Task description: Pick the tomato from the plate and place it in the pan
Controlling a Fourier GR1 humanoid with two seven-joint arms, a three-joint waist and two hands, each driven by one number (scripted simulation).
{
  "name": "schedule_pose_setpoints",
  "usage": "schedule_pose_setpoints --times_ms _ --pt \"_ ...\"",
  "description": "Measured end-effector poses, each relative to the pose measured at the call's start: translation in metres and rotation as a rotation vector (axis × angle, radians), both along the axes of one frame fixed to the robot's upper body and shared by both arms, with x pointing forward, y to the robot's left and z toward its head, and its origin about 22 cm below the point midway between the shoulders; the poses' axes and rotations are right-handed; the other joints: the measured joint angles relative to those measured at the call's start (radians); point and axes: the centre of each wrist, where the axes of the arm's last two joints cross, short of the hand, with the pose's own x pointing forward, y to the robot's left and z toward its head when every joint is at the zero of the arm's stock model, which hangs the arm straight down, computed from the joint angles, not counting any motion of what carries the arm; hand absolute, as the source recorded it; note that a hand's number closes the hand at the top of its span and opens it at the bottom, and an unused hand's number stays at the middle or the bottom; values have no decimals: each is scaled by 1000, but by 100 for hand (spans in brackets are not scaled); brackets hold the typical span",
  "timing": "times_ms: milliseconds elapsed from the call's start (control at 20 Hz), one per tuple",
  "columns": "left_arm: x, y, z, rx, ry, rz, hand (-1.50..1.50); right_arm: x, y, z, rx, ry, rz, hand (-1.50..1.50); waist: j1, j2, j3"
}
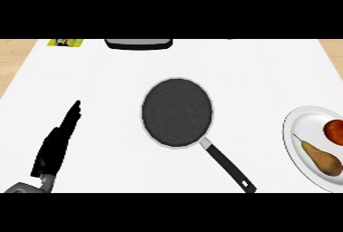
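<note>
A red tomato [334, 132] lies on a white plate [298, 136] at the right edge of the head view, partly cut off by the frame. A brown pear [320, 158] lies on the same plate just below the tomato. A dark round pan [177, 112] sits in the middle of the white counter, its black handle [229, 166] pointing down and to the right. My left hand [57, 142] shows at the lower left, fingers straight and pointing up, holding nothing. My right hand does not show.
A grey object with a black rim [139, 43] sits at the counter's far edge. A small yellow-green item [66, 43] lies at the far left corner. Wood-toned surface shows beyond the counter's left and right edges.
</note>
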Motion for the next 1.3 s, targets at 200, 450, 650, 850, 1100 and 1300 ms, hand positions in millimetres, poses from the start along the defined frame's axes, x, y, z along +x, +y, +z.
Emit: schedule_pose_setpoints --times_ms 200,450,650,850,1100,1300 --pt "-5 -1 2 1 11 -8 0 -10 -23 19 -119 83 106 -150 10 -1 0" --pt "-3 -4 7 -3 15 -9 0 5 -37 54 -192 152 282 -150 18 0 -1" --pt "-7 -3 10 -5 18 -15 0 27 -35 70 -226 189 402 -150 21 0 -2" --pt "-7 -1 10 -4 23 -14 0 52 -28 79 -255 254 466 -150 17 -1 -3" --pt "-9 -4 11 4 21 -16 0 80 -17 89 -273 350 537 -150 16 -1 -4" --pt "-11 -3 13 1 19 -14 0 103 -1 89 -309 416 591 -150 12 -2 -4"
